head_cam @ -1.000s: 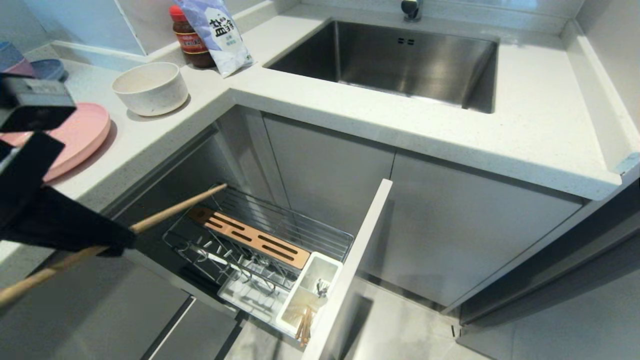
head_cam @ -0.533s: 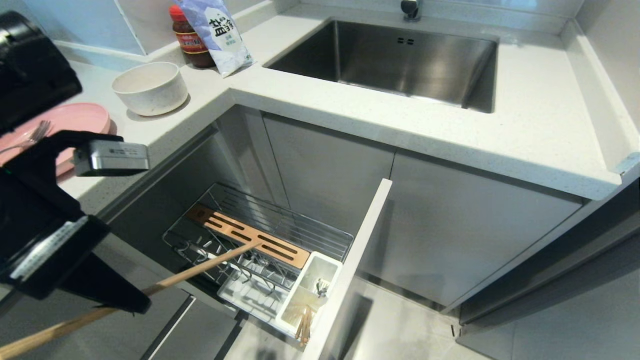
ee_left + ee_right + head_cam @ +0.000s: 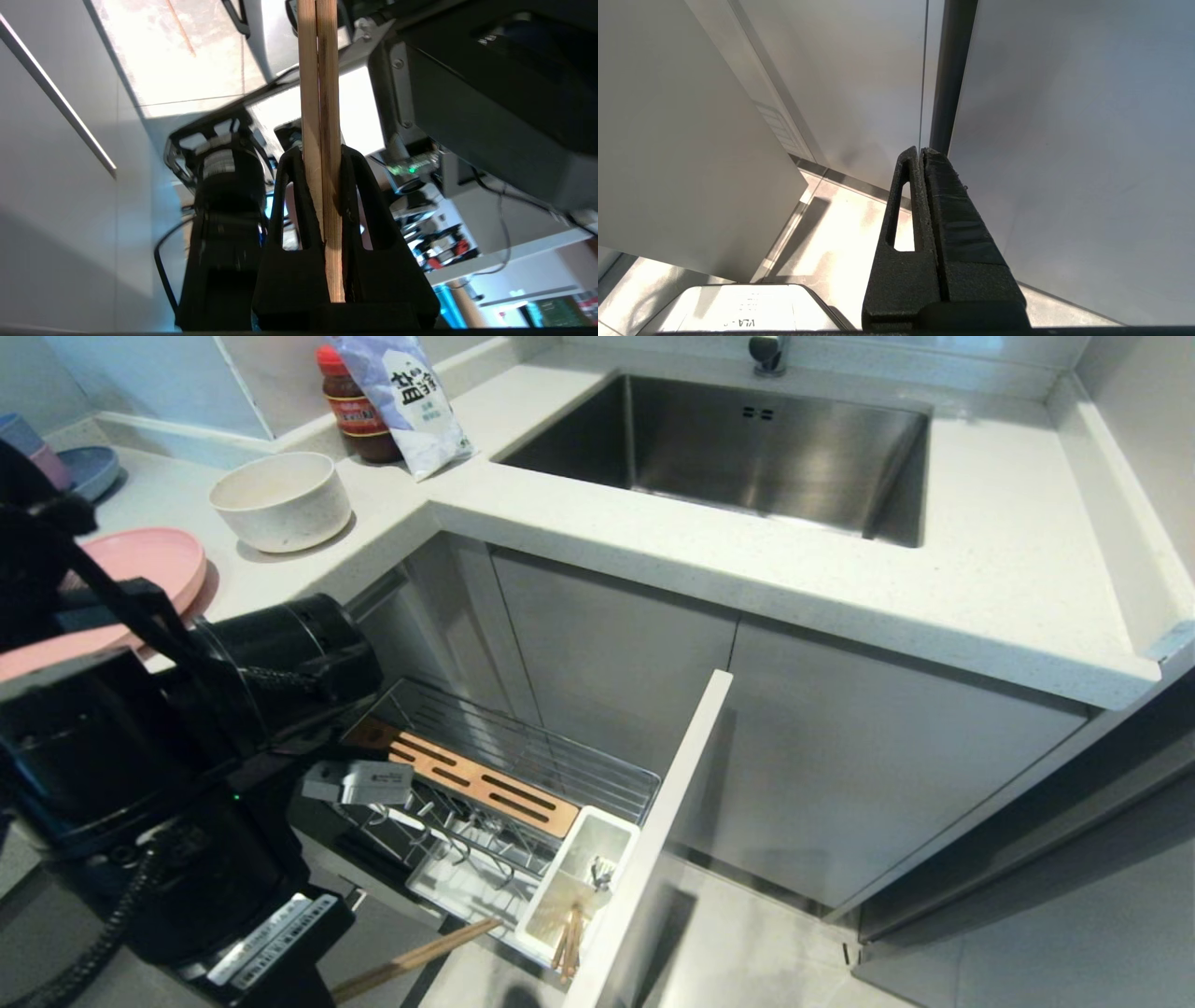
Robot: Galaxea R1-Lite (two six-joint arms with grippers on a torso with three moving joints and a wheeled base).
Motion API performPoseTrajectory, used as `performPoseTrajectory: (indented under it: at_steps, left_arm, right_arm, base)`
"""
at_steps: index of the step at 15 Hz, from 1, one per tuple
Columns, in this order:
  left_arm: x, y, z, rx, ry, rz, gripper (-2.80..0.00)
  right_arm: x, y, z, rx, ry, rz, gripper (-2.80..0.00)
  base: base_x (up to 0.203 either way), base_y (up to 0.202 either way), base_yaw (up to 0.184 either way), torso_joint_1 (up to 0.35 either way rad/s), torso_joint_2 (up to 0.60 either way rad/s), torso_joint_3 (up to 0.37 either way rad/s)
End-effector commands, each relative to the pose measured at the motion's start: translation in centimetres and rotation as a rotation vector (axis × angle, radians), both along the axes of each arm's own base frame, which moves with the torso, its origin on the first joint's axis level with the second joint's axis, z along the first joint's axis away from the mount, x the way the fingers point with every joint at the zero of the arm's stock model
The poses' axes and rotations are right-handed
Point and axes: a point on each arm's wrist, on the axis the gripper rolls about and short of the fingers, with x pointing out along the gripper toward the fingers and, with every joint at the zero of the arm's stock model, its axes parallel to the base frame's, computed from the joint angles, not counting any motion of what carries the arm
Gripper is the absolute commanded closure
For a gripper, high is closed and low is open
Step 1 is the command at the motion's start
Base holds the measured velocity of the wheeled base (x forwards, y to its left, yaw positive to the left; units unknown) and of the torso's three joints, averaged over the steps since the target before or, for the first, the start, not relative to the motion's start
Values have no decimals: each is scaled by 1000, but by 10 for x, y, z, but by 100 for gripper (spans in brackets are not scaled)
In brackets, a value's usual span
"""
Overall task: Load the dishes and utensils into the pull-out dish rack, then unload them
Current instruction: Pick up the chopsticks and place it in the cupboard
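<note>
Wooden chopsticks (image 3: pixel 320 116) clamped in left hand (image 3: pixel 322 186), low beside the pull-out dish rack (image 3: pixel 485 793), not yet holstered. Pink plate (image 3: pixel 154 565) and bowl (image 3: pixel 280 499) wait at counter's left end. Right hand (image 3: pixel 922 186) together, parked.

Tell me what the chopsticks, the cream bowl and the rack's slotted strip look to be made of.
The chopsticks look like light, unvarnished wood: pale tan with a fine lengthwise grain. The cream bowl seems matte speckled plastic or composite, possibly ceramic; it shows no gloss. The slotted strip looks like smooth wood or bamboo in a warm orange-brown.
</note>
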Motion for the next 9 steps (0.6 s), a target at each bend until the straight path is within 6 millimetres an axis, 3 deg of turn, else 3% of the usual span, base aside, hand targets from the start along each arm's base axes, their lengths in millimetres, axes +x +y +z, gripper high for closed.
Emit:
performPoseTrajectory:
  at_steps: [1, 9]
  left_arm:
    - [8, -13, -19, 43, 53, -22, 0]
    - [35, -40, -56, 78, 99, 21, 0]
  right_arm:
    - [0, 0, 0, 0, -1, 0, 0]
    - [0, 0, 0, 0, -1, 0, 0]
  base:
    - [0, 0, 0, 0, 0, 0]
    - [0, 0, 0, 0, 0, 0]
